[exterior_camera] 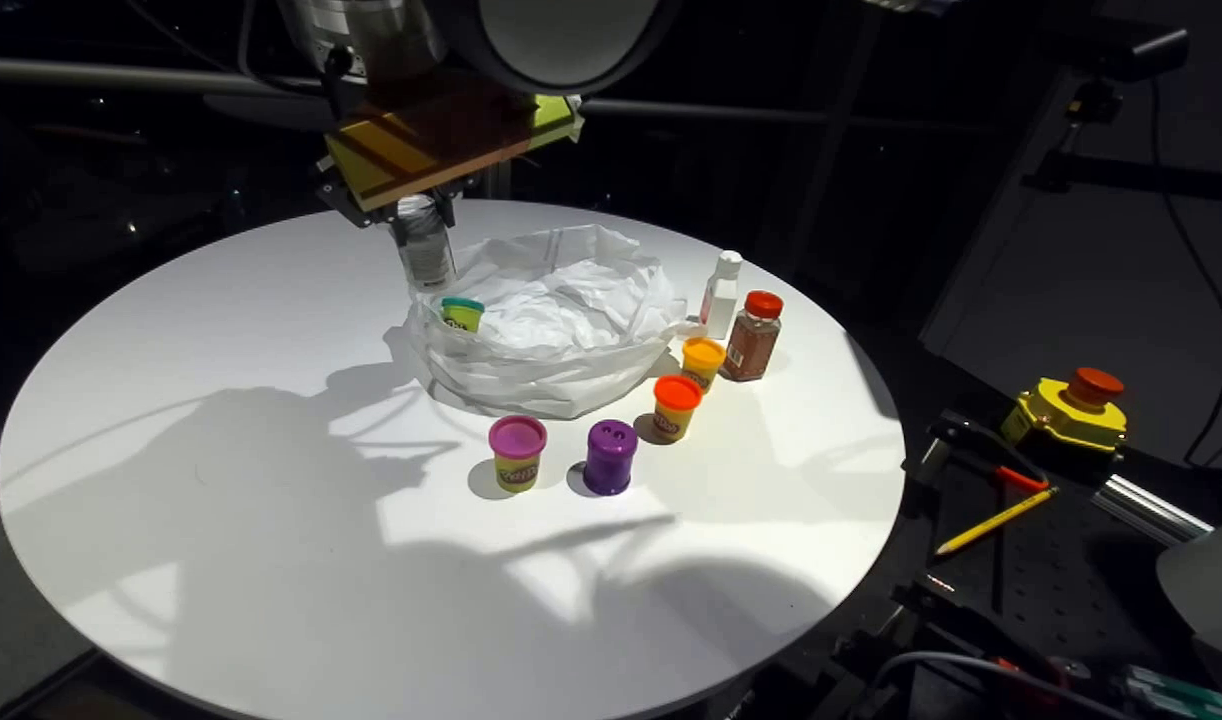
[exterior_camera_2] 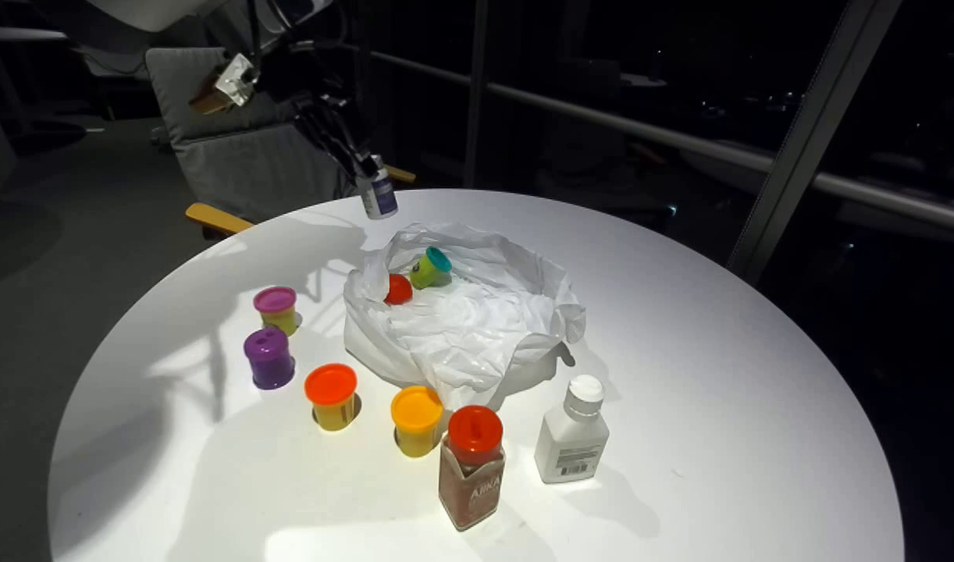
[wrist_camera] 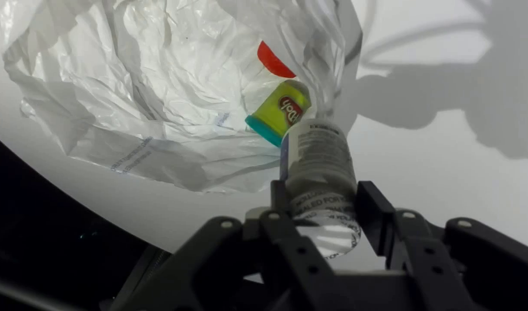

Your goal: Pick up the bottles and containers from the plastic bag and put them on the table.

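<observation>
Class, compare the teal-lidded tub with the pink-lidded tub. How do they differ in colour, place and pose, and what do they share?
The teal-lidded tub has green sides, while the pink-lidded tub has yellow ones. The teal-lidded tub is inside the plastic bag; the pink-lidded tub is on the table. The teal-lidded tub is tilted, whereas the pink-lidded tub stands upright. Both are closed, round tubs.

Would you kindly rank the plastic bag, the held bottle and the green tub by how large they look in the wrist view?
Plastic bag
Held bottle, nearest the camera
Green tub, partly behind the bottle
</observation>
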